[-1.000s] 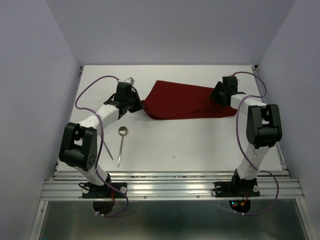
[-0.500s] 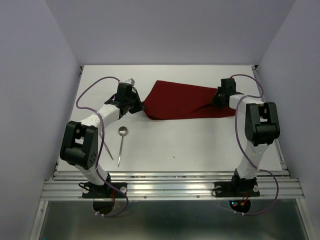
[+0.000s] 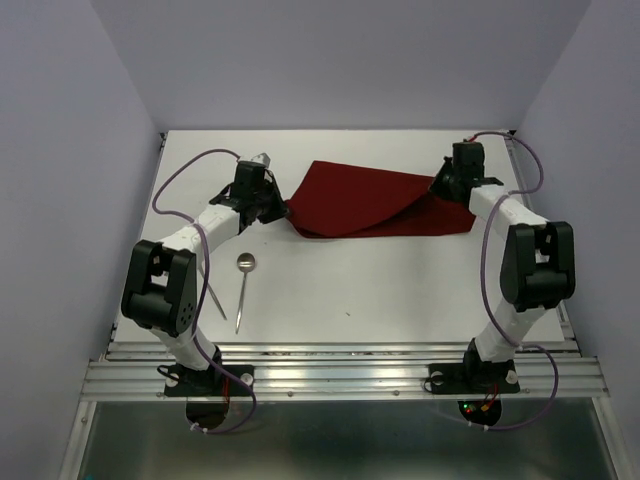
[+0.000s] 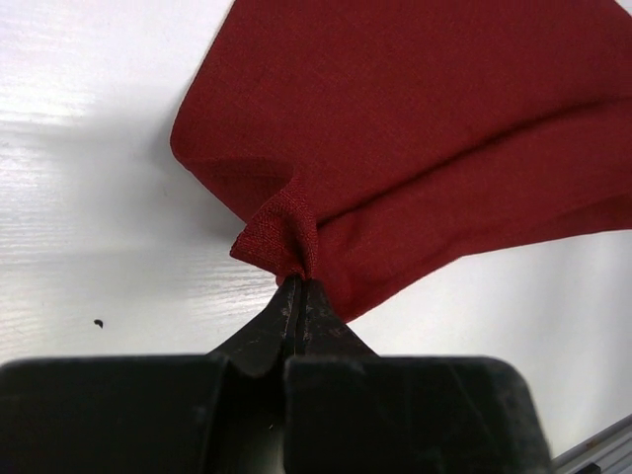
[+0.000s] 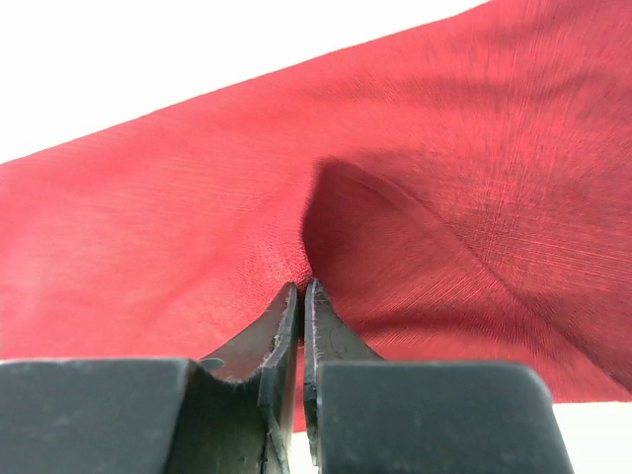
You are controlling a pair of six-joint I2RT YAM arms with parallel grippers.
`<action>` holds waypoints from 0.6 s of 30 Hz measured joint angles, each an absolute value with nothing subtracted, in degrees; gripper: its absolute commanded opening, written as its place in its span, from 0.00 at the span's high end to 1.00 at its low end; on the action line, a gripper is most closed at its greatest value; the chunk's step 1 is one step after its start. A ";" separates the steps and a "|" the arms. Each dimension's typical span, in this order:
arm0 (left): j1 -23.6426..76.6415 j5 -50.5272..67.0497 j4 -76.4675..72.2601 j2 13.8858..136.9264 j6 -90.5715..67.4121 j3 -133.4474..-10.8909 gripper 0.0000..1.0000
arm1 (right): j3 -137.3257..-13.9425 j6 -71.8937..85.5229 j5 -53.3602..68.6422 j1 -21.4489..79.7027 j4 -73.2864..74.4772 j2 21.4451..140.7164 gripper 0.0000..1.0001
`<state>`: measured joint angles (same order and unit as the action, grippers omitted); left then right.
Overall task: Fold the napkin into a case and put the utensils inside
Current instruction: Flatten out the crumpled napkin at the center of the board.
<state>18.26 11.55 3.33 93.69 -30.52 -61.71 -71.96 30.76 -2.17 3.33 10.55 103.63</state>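
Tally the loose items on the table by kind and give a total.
napkin, dark red: 1
spoon, silver: 1
thin straight utensil, silver: 1
Total: 3

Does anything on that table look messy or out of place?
Only the napkin: it lies lopsided, one layer curving over another, pinched at each end by the left gripper and right gripper.

The napkin (image 3: 370, 198) lies at the far middle of the tabletop (image 3: 400, 285), the left pincer (image 3: 284, 211) at its left end and the right pincer (image 3: 436, 188) at its right; the utensils (image 3: 246, 262) lie nearer, front-left
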 measured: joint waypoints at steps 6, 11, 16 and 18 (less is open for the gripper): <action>18.26 11.55 4.32 93.65 -30.26 -64.58 1.00 | -71.00 29.63 -3.51 3.33 13.21 90.74 0.99; 18.26 11.88 4.71 91.53 -30.22 -63.92 1.00 | -60.27 30.06 -4.97 3.33 17.45 73.84 0.99; 18.26 12.88 3.60 85.89 -30.30 -55.75 1.00 | -45.19 35.64 -5.63 3.33 27.35 59.40 0.72; 18.26 13.17 4.25 84.05 -30.44 -52.21 1.00 | -40.27 38.37 -5.69 3.33 32.47 54.43 0.50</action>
<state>18.26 13.17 4.25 84.05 -30.44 -52.21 -40.27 38.37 -5.69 3.33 32.47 54.43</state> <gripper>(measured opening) 0.022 0.249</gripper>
